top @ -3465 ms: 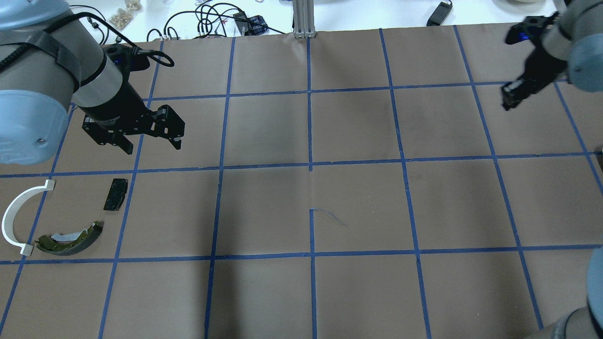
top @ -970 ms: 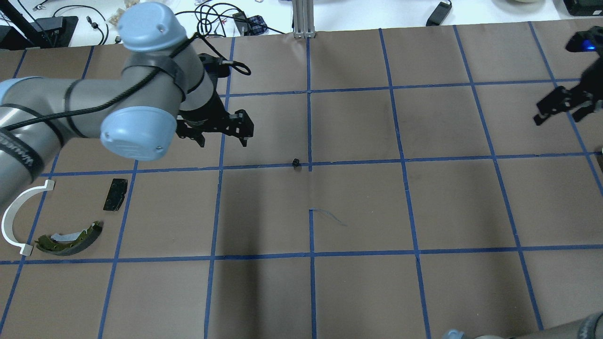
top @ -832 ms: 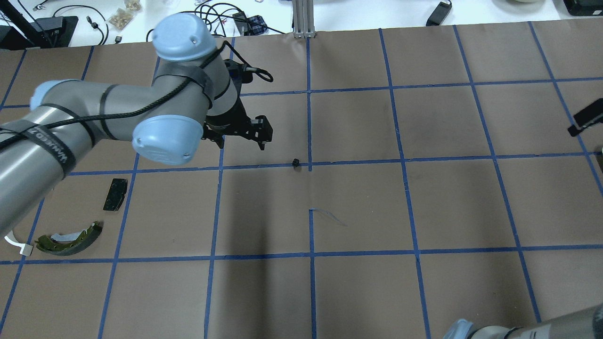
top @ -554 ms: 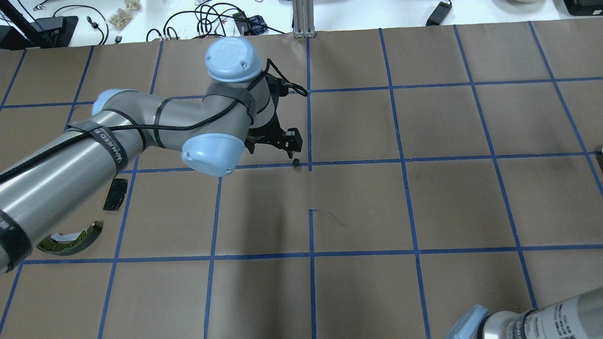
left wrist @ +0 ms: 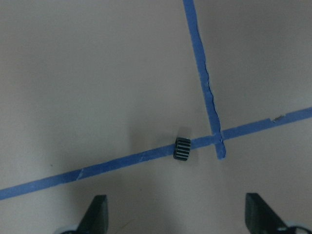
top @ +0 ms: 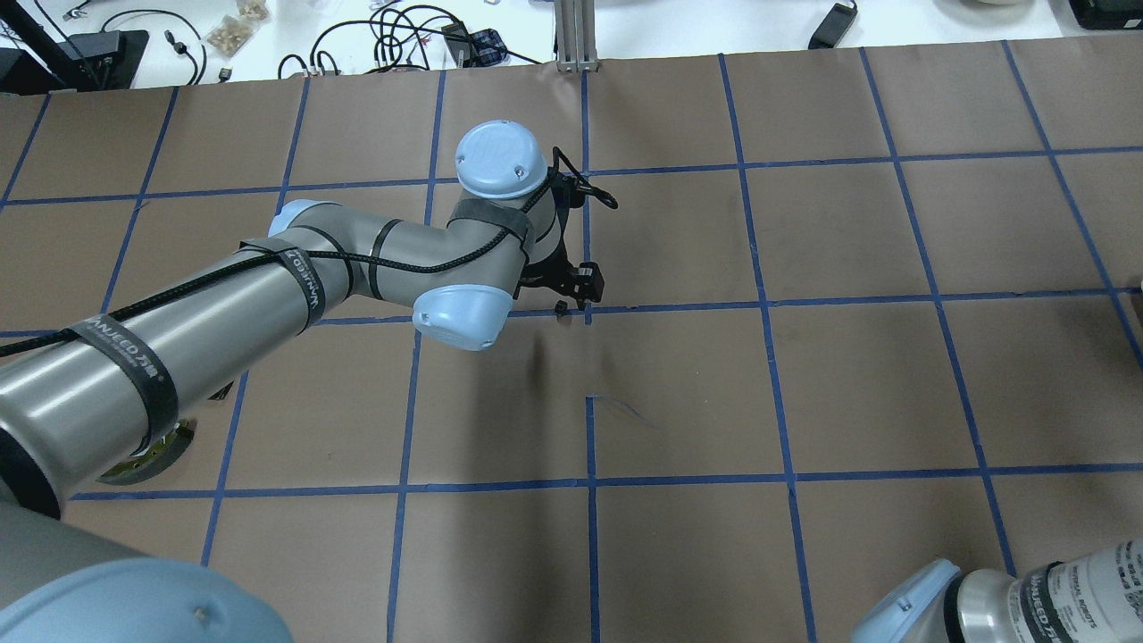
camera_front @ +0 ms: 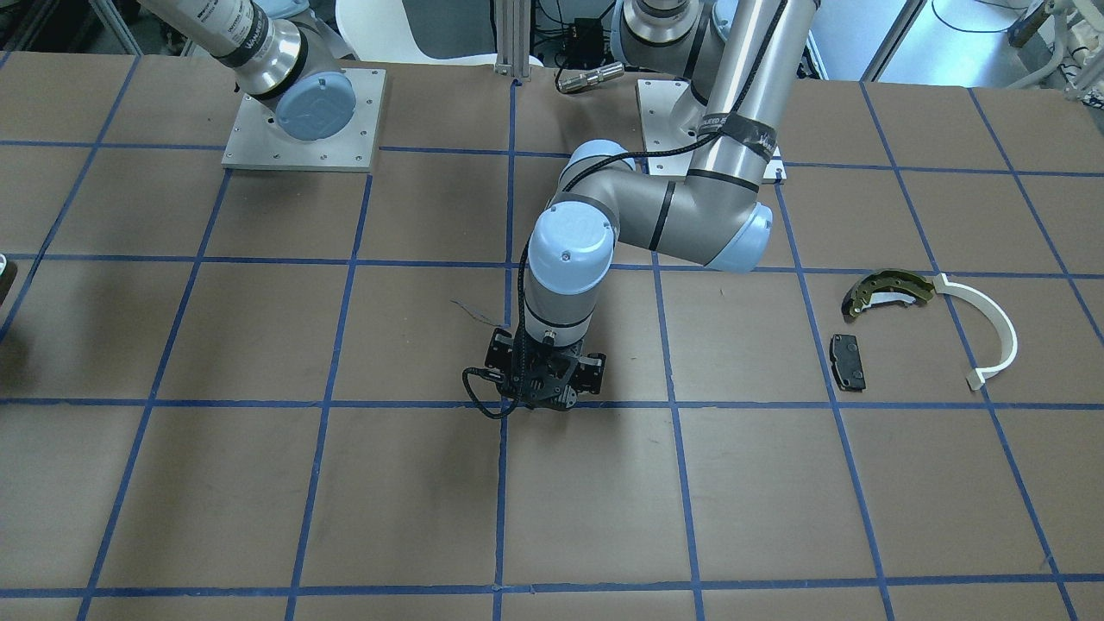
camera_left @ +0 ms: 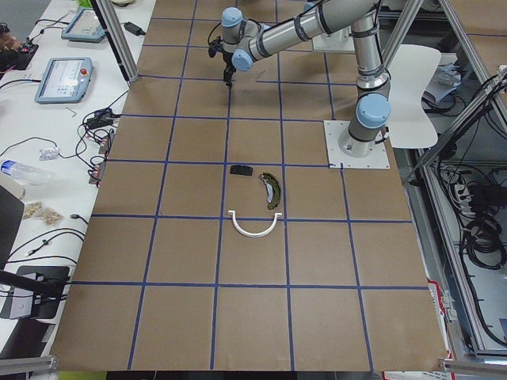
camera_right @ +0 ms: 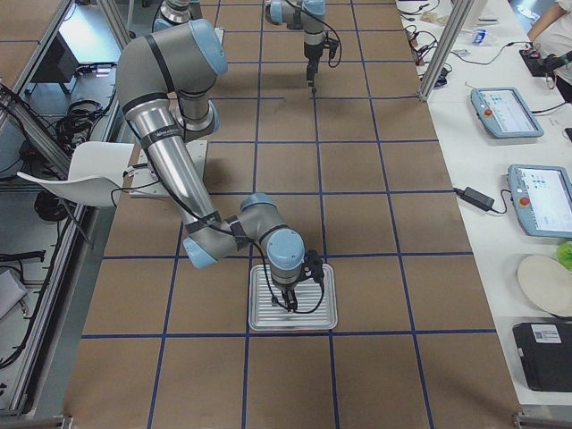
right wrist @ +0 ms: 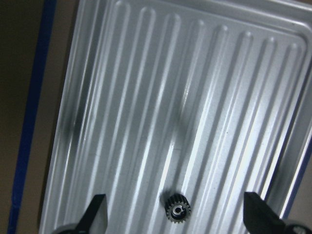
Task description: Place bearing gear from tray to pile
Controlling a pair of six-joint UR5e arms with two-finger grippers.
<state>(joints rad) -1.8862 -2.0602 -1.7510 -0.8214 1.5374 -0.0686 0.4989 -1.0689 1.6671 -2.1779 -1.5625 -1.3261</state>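
1. Below the left gripper (left wrist: pixel 176 204) a small black gear on the tape (left wrist: pixel 182 148) lies on its side. It sits at a crossing of blue tape (left wrist: pixel 204 87) lines near the middle of the bench (camera_front: pixel 776 517).
2. Farther out, toward the bench's left end, is the pile. It is made up of a brake shoe (camera_front: pixel 888 289), a white arc (camera_front: pixel 992 332) and a black pad (camera_front: pixel 848 360), all well apart from that gear. In the overhead view the left arm covers most of the pile (only a sliver of the shoe shows).
3. Below the right gripper (right wrist: pixel 175 200) a gear in the tray (right wrist: pixel 178 212) lies flat, hole up. The ribbed metal tray (camera_right: pixel 268 317) is near the bench's right end.
4. The left gripper's fingers (left wrist: pixel 97 214) are spread wide and grip nothing. The gear on the tape is centred ahead of them, touching neither.
5. The right gripper's fingers (right wrist: pixel 258 214) are equally wide and empty, with the gear in the tray between them, untouched.
6. Count: two gears, one tray, one shoe, one arc, one pad.
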